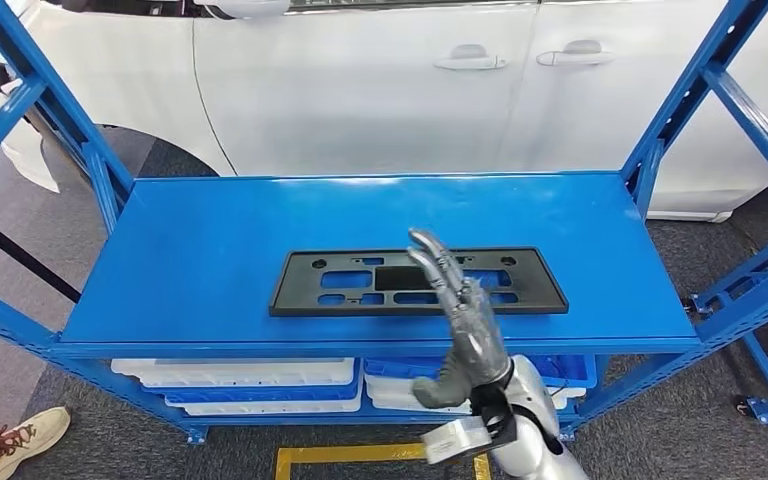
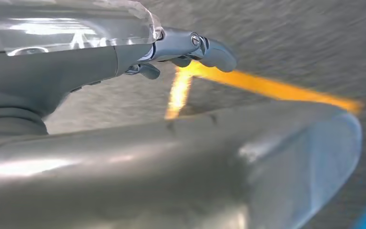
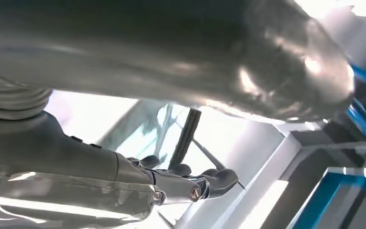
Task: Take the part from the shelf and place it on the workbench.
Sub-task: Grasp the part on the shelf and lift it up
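Note:
A flat black plastic part (image 1: 418,282), a long frame with cut-outs, lies on the blue top shelf (image 1: 210,250) near its front middle. My right hand (image 1: 457,325) is raised in front of the shelf's front edge, fingers spread and pointing up over the part's middle, thumb out to the side, holding nothing. In the right wrist view its dark fingers (image 3: 190,183) are stretched out with nothing in them. My left hand (image 2: 181,50) hangs low over grey carpet, fingers extended and empty.
The blue rack's uprights (image 1: 55,110) stand at both sides of the shelf. A white car (image 1: 410,80) is parked right behind it. White and blue trays (image 1: 250,380) fill the lower shelf. Yellow floor tape (image 1: 360,458) runs below. A person's shoe (image 1: 15,440) shows at bottom left.

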Available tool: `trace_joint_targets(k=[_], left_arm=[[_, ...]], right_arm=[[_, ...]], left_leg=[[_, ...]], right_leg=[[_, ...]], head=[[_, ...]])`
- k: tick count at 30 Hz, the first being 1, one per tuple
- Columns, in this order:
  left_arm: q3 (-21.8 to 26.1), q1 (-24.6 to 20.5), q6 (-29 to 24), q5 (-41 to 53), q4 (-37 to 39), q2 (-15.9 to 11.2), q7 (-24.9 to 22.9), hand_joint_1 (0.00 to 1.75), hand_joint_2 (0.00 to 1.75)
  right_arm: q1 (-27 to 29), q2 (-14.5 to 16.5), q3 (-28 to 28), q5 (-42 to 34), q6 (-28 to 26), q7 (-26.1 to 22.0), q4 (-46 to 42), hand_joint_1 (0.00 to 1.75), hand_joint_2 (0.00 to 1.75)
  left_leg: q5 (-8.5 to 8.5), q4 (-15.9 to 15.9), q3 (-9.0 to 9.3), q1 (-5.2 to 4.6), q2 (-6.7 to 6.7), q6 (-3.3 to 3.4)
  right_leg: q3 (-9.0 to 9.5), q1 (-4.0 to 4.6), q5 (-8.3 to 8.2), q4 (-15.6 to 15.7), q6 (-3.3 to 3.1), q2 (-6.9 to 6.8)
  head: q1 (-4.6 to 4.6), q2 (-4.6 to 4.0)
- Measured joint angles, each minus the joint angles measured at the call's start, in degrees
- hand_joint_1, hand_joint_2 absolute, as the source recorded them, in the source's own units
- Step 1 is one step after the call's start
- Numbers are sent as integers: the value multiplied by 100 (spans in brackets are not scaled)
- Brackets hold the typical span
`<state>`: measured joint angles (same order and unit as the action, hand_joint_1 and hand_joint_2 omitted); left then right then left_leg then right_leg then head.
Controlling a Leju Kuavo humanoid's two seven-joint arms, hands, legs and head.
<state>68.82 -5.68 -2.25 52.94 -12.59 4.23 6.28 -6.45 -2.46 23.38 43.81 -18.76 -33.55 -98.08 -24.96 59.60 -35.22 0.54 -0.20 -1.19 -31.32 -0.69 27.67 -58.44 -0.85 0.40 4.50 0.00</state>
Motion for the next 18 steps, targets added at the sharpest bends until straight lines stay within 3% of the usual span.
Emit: trace_joint_targets(k=[3, 5, 6, 8, 9, 10, 11, 12, 14, 16, 18], left_arm=[[-83, 45, -192, 142, 0, 4, -617, 0, 0], [-131, 68, -284, 192, 0, 13, -763, 0, 0], [-149, 66, -309, 204, 0, 18, -789, 0, 0], [-166, 60, -328, 208, 0, 22, -788, 0, 0], [-167, 62, -330, 204, 0, 21, -776, 0, 0], [-167, 66, -329, 197, 0, 21, -756, 0, 0], [-167, 70, -328, 187, 0, 21, -735, 0, 0], [-166, 73, -323, 177, 0, 22, -714, 0, 0], [-166, 74, -312, 162, 0, 28, -678, 0, 0], [-166, 75, -306, 155, 0, 37, -662, 0, 0], [-165, 80, -306, 152, 0, 39, -655, 0, 0]], right_arm=[[-129, -1, 419, 1785, -1122, 598, 499, 0, 175], [-249, 4, 690, 2830, -1701, 1102, 861, 0, 175], [-323, 13, 812, 3224, -1883, 1353, 1053, 0, 175], [-465, 41, 1007, 3698, -2031, 1739, 1452, 0, 175], [-533, 61, 1085, 3818, -2045, 1864, 1648, 0, 175], [-601, 84, 1158, 3907, -2045, 1966, 1836, 0, 175], [-676, 109, 1223, 3968, -2044, 2050, 2006, 0, 175], [-767, 141, 1290, 4021, -2044, 2135, 2185, 0, 175], [-968, 211, 1402, 4101, -2045, 2281, 2507, 0, 175], [-1129, 273, 1488, 4142, -2047, 2356, 2765, 0, 175], [-1213, 317, 1544, 4157, -2050, 2386, 2930, 0, 175]], left_leg=[[46, -114, 49, -16, 1, 122], [99, -177, 85, 7, 3, 187], [108, -207, 102, 18, 6, 218], [94, -216, 109, 2, 7, 260], [84, -214, 112, -6, 5, 271], [75, -210, 116, -12, 2, 275], [63, -204, 125, -15, -3, 271], [49, -195, 140, -17, -8, 263], [9, -161, 161, -34, -16, 229], [-20, -134, 156, -50, -18, 177], [-26, -144, 160, -48, -18, 114]], right_leg=[[21, 18, 55, 10, 106, -6], [-13, 17, 159, -110, 158, -17], [-121, 14, 288, -332, 175, -21], [-517, -1, 621, -1076, 196, -23], [-718, -5, 721, -1417, 205, -23], [-846, -7, 716, -1596, 211, -23], [-862, -7, 591, -1543, 208, -24], [-770, -6, 379, -1278, 194, -24], [-444, 10, -29, -496, 136, -26], [-271, 35, -158, -78, 85, -26], [-263, 44, -152, -35, 43, -22]], head=[[0, 0], [0, 0], [-1, 0], [-2, 0], [-2, 0], [-2, 0], [-2, 0], [-2, 0], [-2, 0], [-2, 0], [-1, 0]])
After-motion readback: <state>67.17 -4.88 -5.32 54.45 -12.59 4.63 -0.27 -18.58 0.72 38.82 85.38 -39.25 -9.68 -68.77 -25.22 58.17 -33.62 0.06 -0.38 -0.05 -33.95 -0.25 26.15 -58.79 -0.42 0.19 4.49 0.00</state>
